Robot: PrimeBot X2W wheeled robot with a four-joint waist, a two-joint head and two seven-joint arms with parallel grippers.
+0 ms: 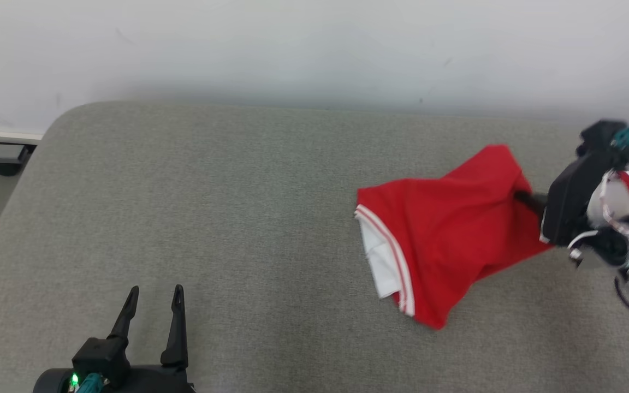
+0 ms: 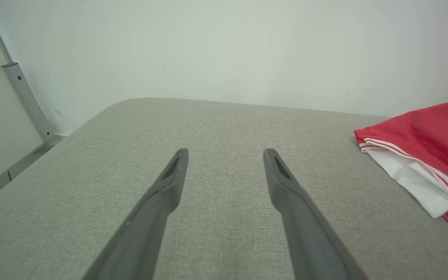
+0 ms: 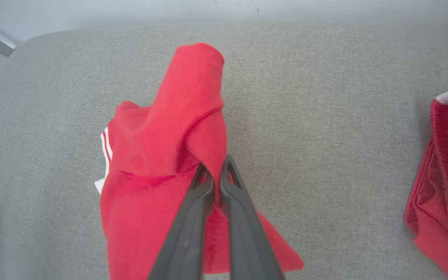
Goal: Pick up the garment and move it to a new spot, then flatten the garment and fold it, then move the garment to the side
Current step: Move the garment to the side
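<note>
Red garment [image 1: 440, 234] bunched near right edge of grey padded surface [image 1: 211, 218], one fold raised. Right fingers [image 3: 215, 168] together, clamped on that fold; left fingers [image 2: 226, 155] apart, empty, idle near front edge. Pick-up underway, seemingly; moving, flattening, folding, putting aside not yet done.

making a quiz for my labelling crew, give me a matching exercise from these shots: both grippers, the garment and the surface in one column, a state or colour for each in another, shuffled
Column one:
1. left gripper
2. right gripper
3. garment
4. padded surface

Column two:
A. grey, bearing the rest
B. shut, pinching a fold of red fabric
C. open, holding nothing
D. red, bunched, with a white-striped edge

Pairs: 1-C, 2-B, 3-D, 4-A
</note>
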